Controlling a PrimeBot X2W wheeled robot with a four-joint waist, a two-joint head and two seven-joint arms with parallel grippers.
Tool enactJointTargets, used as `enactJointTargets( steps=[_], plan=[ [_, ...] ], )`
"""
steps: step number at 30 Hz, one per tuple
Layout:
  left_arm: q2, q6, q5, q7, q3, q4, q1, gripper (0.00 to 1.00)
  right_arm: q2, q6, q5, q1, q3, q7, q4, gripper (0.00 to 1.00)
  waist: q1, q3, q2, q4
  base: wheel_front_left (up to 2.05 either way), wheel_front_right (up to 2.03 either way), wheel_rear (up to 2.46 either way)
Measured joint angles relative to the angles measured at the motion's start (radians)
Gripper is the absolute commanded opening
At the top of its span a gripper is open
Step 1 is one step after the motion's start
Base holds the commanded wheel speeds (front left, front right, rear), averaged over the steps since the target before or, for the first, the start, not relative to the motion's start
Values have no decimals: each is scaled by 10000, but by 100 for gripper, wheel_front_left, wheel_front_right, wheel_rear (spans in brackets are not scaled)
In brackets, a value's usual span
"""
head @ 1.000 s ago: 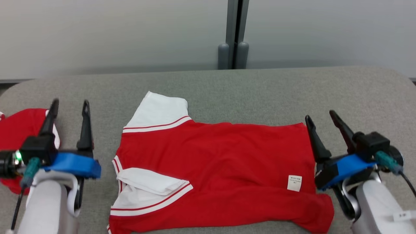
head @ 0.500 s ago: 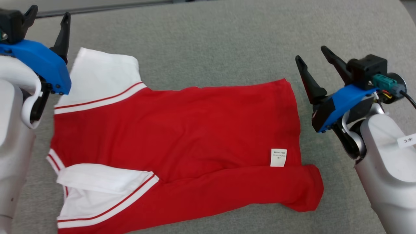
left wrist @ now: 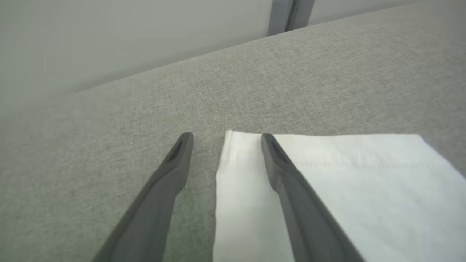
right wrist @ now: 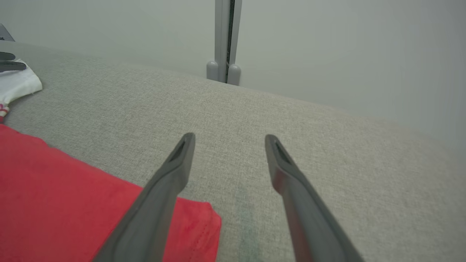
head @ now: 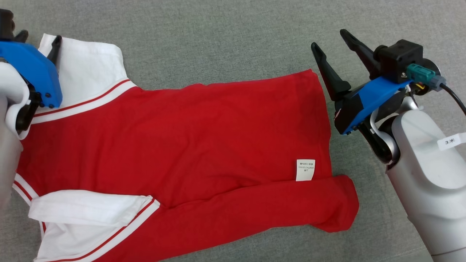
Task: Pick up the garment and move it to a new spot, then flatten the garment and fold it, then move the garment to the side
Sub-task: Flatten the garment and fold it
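A grey woven surface (head: 218,43) runs under everything, and the wrist views show it backed by a pale wall (right wrist: 327,54) with a grey post (right wrist: 222,40) at 12 o'clock. The garment (head: 174,138), a red shirt with white, red-striped sleeves, lies spread on this surface across the middle of the head view, its neck end toward 9 o'clock and its hem toward 3 o'clock. The upper sleeve (head: 83,72) lies flat at 10 o'clock, and the lower sleeve (head: 91,211) is doubled over itself at 7 o'clock. A white label (head: 305,170) sits near the hem at 4 o'clock, just above a rolled fold of red cloth.

The left gripper (head: 39,39) is at 10 o'clock with its fingers apart, straddling the outer edge of the upper sleeve: one finger over white cloth, the other over bare grey. The right gripper (head: 328,39) is at 2 o'clock, fingers likewise spread and holding nothing, just beside the hem's far corner. Whether the left one touches the cloth cannot be told; the right one does not.
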Motion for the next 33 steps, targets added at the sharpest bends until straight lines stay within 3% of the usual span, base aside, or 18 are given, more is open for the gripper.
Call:
enactJointTargets(
  steps=[4,6,21,30,31,32,33],
  plan=[
    [-44,0,-485,199,-453,299,-132,96,-19,0,117,-75,234,104,13,100,-1,65,-2,-16,0,0,0],
    [-54,0,-759,301,-614,351,-169,0,-33,0,201,-122,347,263,69,100,-2,60,-3,-30,0,0,0],
    [-169,0,-1622,-757,-1866,487,-350,0,-663,0,1580,62,1051,2314,412,100,-3,-513,-5,202,0,0,0],
    [-270,0,-1893,-1185,-2437,464,-544,0,-543,0,1659,89,1162,2706,1085,100,-2,-384,-4,536,0,0,0],
    [-282,0,-1908,-1225,-2483,481,-544,0,-481,0,1668,56,1137,2725,1229,87,-1,-378,-4,565,0,0,0],
    [-303,0,-1946,-1283,-2516,487,-545,0,-458,0,1666,29,1164,2742,1325,45,-2,-378,-4,597,0,0,0],
    [-330,0,-1992,-1310,-2552,497,-546,0,-435,0,1668,10,1154,2729,1394,18,-2,-379,-5,629,0,0,0]
  ],
)
